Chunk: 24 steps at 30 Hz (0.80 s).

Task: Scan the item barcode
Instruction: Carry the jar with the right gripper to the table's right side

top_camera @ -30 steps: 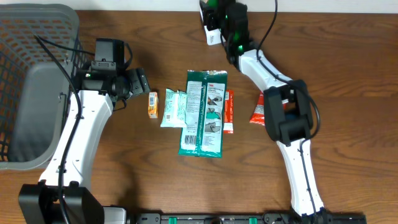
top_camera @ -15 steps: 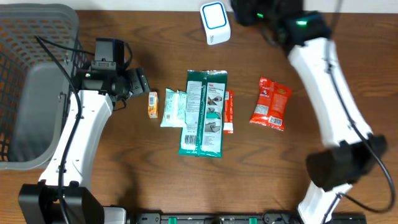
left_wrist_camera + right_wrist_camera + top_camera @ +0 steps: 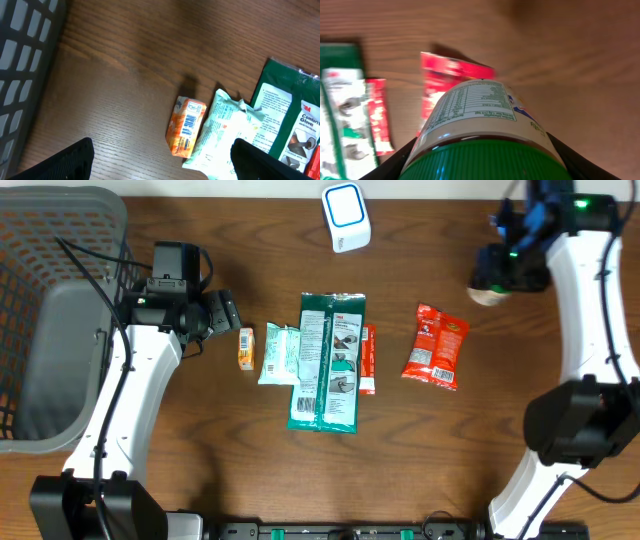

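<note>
Handling: the jar (image 3: 480, 112) is rigid and round, with a green lid and a slick label; likely some weight (a full one could twist in the fingers).
Hold: across the body just under the lid, leaving the printed label clear.
Right side: the right gripper (image 3: 508, 266) is clamped on the jar, upper right of the overhead frame, above the red pouch (image 3: 436, 346).
Left side: the left gripper (image 3: 167, 160) is spread wide and empty over the orange box (image 3: 186, 125).
Change: a second ago the right arm covered the scanner (image 3: 345, 216) at top centre; it has swung away to the right.
</note>
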### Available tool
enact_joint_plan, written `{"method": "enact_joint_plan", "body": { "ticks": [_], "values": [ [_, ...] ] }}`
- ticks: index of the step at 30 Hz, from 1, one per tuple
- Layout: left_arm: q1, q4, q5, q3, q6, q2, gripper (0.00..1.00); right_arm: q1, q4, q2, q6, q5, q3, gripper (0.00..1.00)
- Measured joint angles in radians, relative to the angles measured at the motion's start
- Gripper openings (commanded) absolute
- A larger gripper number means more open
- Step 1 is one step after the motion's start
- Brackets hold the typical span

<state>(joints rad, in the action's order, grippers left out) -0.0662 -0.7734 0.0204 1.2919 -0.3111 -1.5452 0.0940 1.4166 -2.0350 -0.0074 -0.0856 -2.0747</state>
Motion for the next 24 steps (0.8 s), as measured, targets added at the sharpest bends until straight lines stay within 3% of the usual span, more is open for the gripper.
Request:
{"method": "enact_joint_plan", "body": {
  "ticks": [8, 18, 24],
  "values": [
    [0.000, 0.000, 0.000, 0.000, 0.000, 0.000, 0.88, 0.178, 0.006, -0.132, 0.007, 0.010, 0.000, 0.15],
    [0.000, 0.000, 0.000, 0.000, 0.000, 0.000, 0.88, 0.259, 0.026, -0.262, 0.007, 0.012, 0.004, 0.18],
    [0.000, 0.000, 0.000, 0.000, 0.000, 0.000, 0.88, 0.264, -0.012, -0.282, 0.007, 0.023, 0.008, 0.31]
  ]
}}
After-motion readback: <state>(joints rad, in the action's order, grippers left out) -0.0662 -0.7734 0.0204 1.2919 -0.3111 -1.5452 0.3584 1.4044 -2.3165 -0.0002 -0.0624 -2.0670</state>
